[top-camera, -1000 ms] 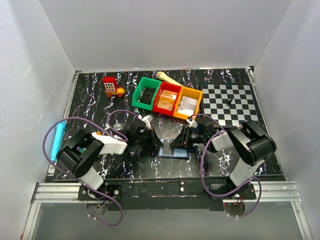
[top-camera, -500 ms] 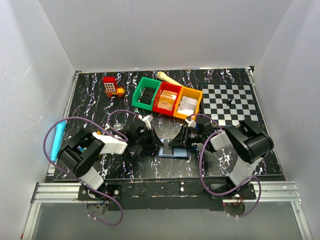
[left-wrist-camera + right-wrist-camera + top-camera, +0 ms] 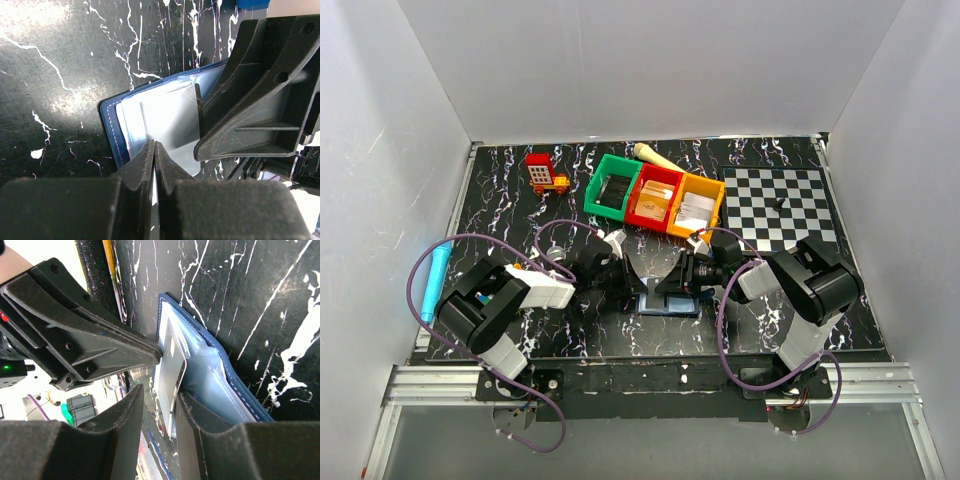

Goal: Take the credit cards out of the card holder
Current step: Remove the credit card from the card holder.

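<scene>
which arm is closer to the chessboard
Right. The right arm has its elbow just in front of the near edge of the chessboard. The left arm lies on the left side of the table, reaching only to the card holder at the centre.

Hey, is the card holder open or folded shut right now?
Open: the card holder lies spread on the table, pale inner pockets facing up within its navy border.

White walls [image 3: 650, 60] (black marbled table [image 3: 500, 200])
</scene>
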Available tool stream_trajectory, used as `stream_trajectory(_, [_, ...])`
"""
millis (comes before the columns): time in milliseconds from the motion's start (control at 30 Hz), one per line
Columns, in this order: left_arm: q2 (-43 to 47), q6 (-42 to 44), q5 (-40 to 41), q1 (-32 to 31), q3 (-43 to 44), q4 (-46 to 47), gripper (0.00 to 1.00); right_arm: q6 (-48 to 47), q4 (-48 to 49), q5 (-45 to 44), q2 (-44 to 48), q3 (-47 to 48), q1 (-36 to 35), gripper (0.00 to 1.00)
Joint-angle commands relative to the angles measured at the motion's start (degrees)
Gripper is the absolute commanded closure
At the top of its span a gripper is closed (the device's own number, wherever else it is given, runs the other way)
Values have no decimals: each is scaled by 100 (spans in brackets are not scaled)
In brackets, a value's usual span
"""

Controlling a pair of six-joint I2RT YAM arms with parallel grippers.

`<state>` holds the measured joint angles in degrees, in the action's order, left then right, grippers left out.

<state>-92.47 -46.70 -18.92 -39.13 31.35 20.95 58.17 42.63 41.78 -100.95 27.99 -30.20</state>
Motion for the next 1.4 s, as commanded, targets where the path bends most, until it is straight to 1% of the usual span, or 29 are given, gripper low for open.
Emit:
stream_trajectory(0, [-26,56,143,-103,-173,-442,98,1,272,173,119,75,-109,63])
stream_trajectory(100, [18,20,213,-103,-191,-504,80,-43,211,181,172,31,-92,63])
stream_trajectory(200, [62,12,248,-103,-209,-539,74,-60,184,173,216,-4,-83,63])
stream_trajectory(267, [97,-6,274,-103,-217,-548,73,-78,149,173,242,-30,-66,64])
stream_trajectory(367, [150,-15,318,-103,-235,-583,73,-122,105,164,286,-57,-57,64])
stream_trajectory(533, [229,-32,389,-103,-279,-601,78,-157,52,155,383,-100,-13,64])
stream_trajectory(833, [247,-59,459,-103,-288,-706,79,-201,8,173,479,-153,49,65])
stream_trajectory(1000, [168,-59,468,-103,-235,-768,86,-254,-88,173,567,-189,93,65])
stream_trajectory(1267, [141,-41,450,-94,-209,-777,94,-324,-220,173,629,-206,137,66])
stream_trajectory(1367, [141,-33,441,-103,-200,-768,96,-420,-439,68,681,-189,163,67])
